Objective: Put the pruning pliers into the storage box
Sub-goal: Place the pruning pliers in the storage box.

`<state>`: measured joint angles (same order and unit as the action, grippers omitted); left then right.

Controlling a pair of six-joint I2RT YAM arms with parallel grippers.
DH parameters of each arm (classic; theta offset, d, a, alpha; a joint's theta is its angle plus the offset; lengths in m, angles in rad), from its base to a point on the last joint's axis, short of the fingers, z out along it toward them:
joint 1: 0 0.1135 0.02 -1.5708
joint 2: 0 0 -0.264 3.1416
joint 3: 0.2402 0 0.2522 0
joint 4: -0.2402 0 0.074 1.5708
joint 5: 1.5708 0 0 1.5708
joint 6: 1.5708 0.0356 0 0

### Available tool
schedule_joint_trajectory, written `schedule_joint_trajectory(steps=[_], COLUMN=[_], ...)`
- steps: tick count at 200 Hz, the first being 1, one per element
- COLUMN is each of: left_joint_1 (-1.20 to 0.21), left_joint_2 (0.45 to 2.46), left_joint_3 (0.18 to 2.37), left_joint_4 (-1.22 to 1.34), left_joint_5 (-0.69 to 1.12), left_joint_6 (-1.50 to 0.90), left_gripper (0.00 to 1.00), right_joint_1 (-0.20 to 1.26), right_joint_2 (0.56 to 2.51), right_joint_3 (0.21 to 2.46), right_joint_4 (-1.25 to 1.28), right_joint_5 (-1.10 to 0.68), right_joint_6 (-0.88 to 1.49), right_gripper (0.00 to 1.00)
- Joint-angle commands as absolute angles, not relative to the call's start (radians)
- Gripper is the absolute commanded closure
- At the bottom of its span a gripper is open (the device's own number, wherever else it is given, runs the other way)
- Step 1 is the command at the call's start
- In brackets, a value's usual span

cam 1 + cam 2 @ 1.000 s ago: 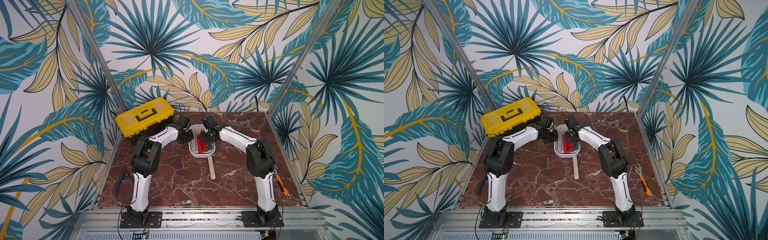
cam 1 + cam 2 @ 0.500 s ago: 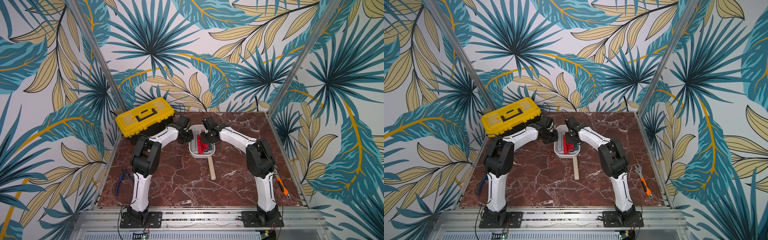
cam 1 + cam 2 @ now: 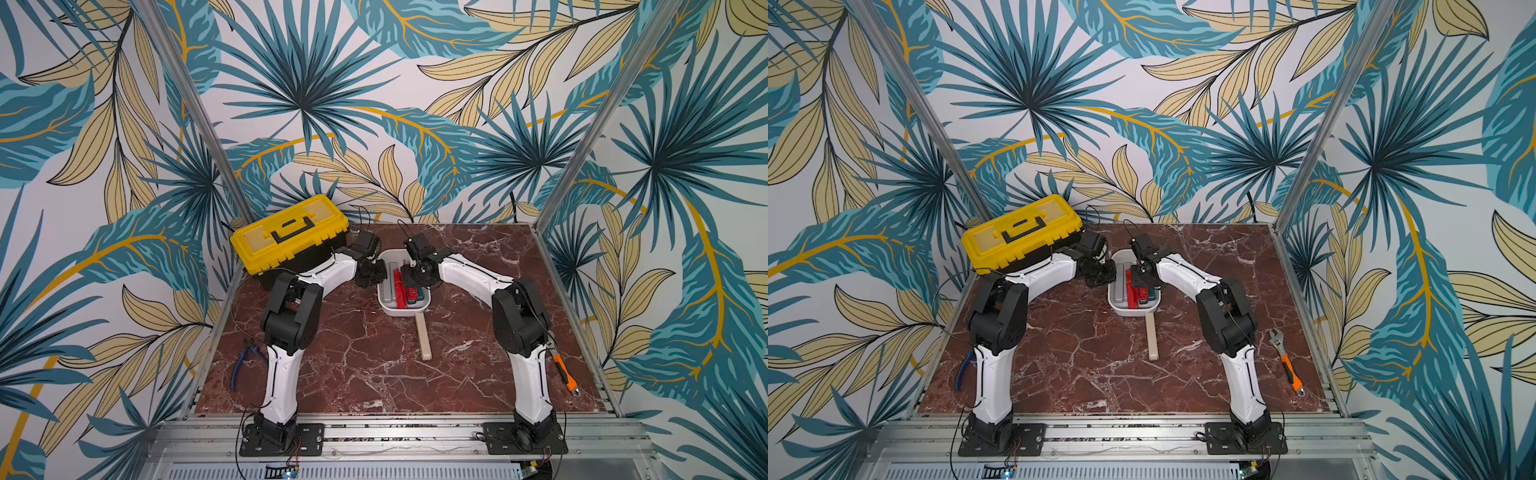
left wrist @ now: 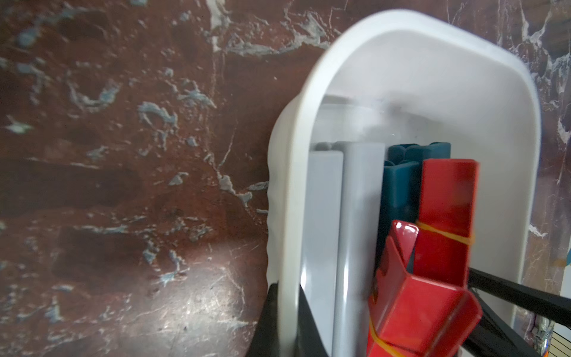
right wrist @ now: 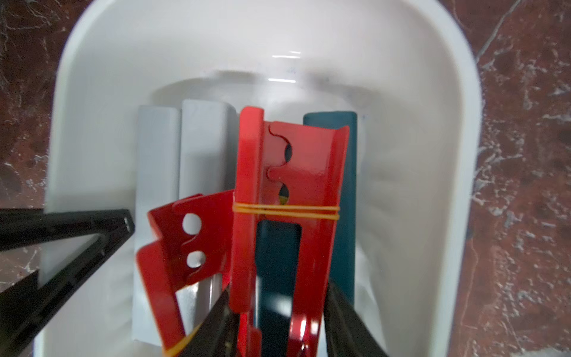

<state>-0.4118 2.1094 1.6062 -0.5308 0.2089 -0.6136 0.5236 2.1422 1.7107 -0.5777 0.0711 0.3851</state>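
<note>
Heads up: in both top views the far half of the storage box (image 3: 402, 310) is covered by the right tool (image 3: 415, 286). The blue cutters (image 3: 959, 376) are half hidden behind the left arm (image 3: 992, 374). The red pruning pliers (image 5: 247, 185) are cut off at the right wrist view's edge, so whether they're gripped can't be told.

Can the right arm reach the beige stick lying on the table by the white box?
Probably yes. The beige stick lies bare on the table beside the white box. The right pincer is close, over the box, but a red bar sits between its jaws.
</note>
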Motion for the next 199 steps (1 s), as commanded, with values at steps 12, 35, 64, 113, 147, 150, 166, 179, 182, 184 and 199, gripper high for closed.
schedule_joint_trajectory(steps=[12, 35, 64, 113, 147, 150, 166, 179, 182, 184, 199], left_joint_1=[-0.416, -0.417, -0.417, -0.419, -0.418, -0.418, -0.418, -0.417, -0.417, -0.418, -0.418], left_joint_2=[2.046, 2.049, 2.049, 2.055, 2.054, 2.054, 2.056, 2.055, 2.055, 2.056, 2.056], left_joint_3=[1.664, 1.664, 1.663, 1.664, 1.668, 1.669, 1.67, 1.67, 1.67, 1.669, 1.671], left_joint_4=[-0.472, -0.471, -0.471, -0.472, -0.475, -0.475, -0.475, -0.473, -0.472, -0.472, -0.471], left_joint_5=[0.258, 0.264, 0.258, 0.261, 0.256, 0.256, 0.256, 0.257, 0.258, 0.259, 0.257], left_joint_6=[-0.624, -0.627, -0.627, -0.628, -0.627, -0.627, -0.627, -0.629, -0.629, -0.629, -0.629], left_gripper=[1.0, 1.0, 1.0, 1.0, 1.0, 1.0, 1.0, 1.0, 1.0, 1.0, 1.0], right_joint_1=[0.526, 0.525, 0.526, 0.526, 0.526, 0.527, 0.532, 0.54, 0.542, 0.544, 0.55], right_joint_2=[2.099, 2.089, 2.065, 2.029, 2.006, 2.001, 1.971, 1.936, 1.926, 1.922, 1.873], right_joint_3=[1.689, 1.69, 1.681, 1.684, 1.68, 1.679, 1.661, 1.623, 1.613, 1.605, 1.549], right_joint_4=[-0.598, -0.6, -0.6, -0.602, -0.596, -0.597, -0.602, -0.593, -0.59, -0.589, -0.582], right_joint_5=[0.088, 0.085, 0.09, 0.112, 0.091, 0.088, 0.082, 0.079, 0.081, 0.081, 0.09], right_joint_6=[0.378, 0.373, 0.368, 0.348, 0.356, 0.358, 0.362, 0.365, 0.366, 0.366, 0.376], right_gripper=[0.49, 0.46, 0.42, 0.4, 0.4, 0.4, 0.4, 0.4, 0.4, 0.4, 0.4])
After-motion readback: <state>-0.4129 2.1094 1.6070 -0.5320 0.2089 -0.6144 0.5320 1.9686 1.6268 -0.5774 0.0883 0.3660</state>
